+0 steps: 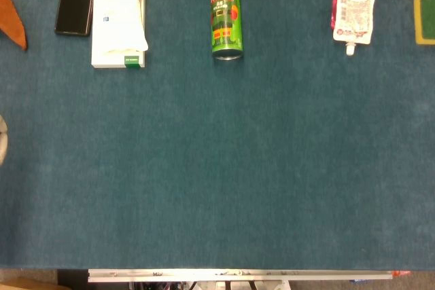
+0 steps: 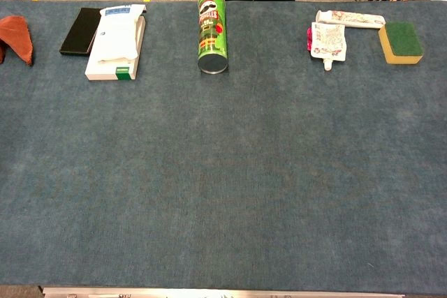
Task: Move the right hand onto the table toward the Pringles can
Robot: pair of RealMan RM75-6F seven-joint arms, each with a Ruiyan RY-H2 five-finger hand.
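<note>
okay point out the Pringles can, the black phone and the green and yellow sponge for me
Pringles can (image 2: 211, 31), chest view, on the green side of the can.
Black phone (image 1: 75, 0), head view, on the middle of its dark face.
Sponge (image 2: 401, 38), chest view, on its green top.

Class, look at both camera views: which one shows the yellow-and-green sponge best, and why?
The chest view: the whole sponge shows there, green top and yellow side. The head view cuts it off at the right edge, so only part shows.
</note>
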